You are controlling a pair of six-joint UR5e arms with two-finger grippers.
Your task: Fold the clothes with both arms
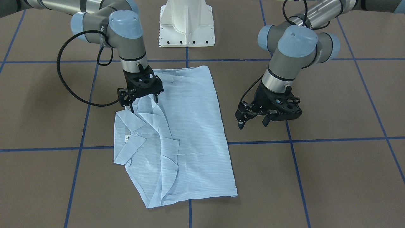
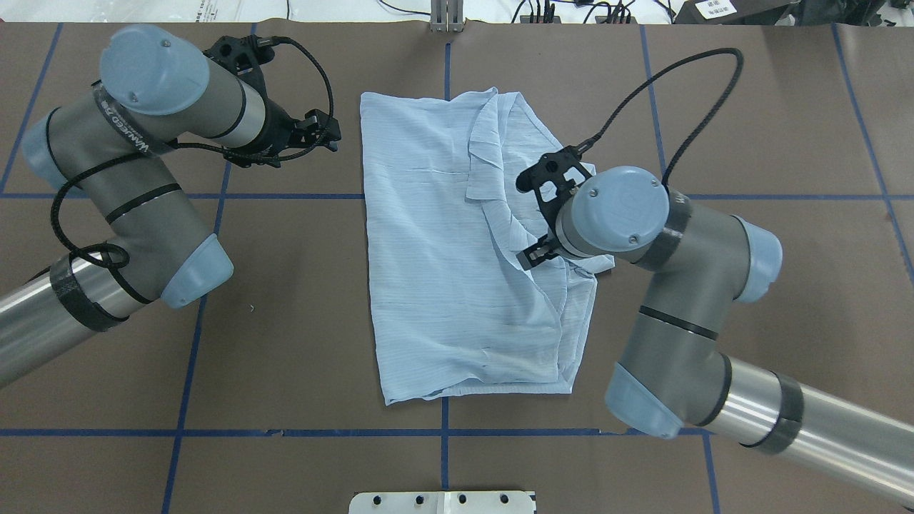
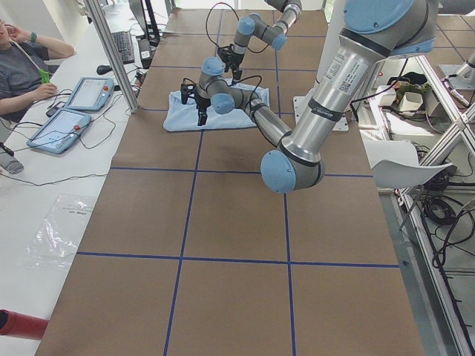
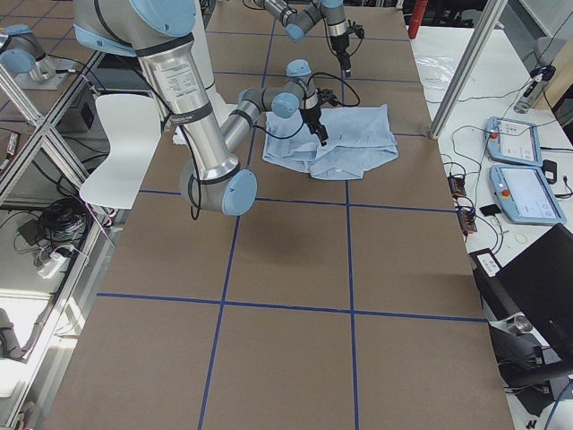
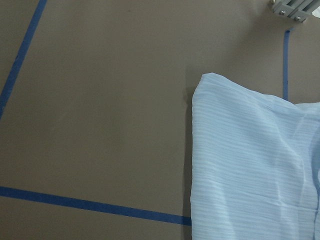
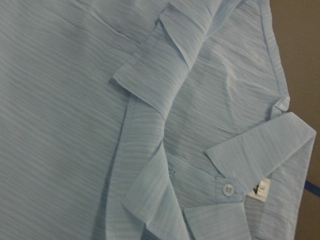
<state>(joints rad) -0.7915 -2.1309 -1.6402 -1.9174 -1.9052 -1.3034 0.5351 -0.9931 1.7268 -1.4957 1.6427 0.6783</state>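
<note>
The light blue striped shirt (image 1: pixel 196 126) lies folded into a long rectangle on the brown table, collar side toward the robot's right. It also shows in the overhead view (image 2: pixel 435 271). My right gripper (image 1: pixel 144 104) is open and empty, its fingertips (image 1: pixel 131 109) just over the shirt's edge by the collar (image 1: pixel 129 148). The right wrist view shows the collar, a white button (image 6: pixel 228 188) and the neck label (image 6: pixel 262 187). My left gripper (image 1: pixel 253 123) is open and empty, hovering above bare table beside the shirt's other long edge. The left wrist view shows a shirt corner (image 5: pixel 250 160).
The white pedestal base (image 1: pixel 186 25) stands behind the shirt. Blue tape lines (image 1: pixel 316 139) cross the brown table. An operator (image 3: pixel 22 67) sits with tablets (image 3: pixel 74 111) beyond the table's far side. A white chair (image 4: pixel 116 134) stands on the robot's side.
</note>
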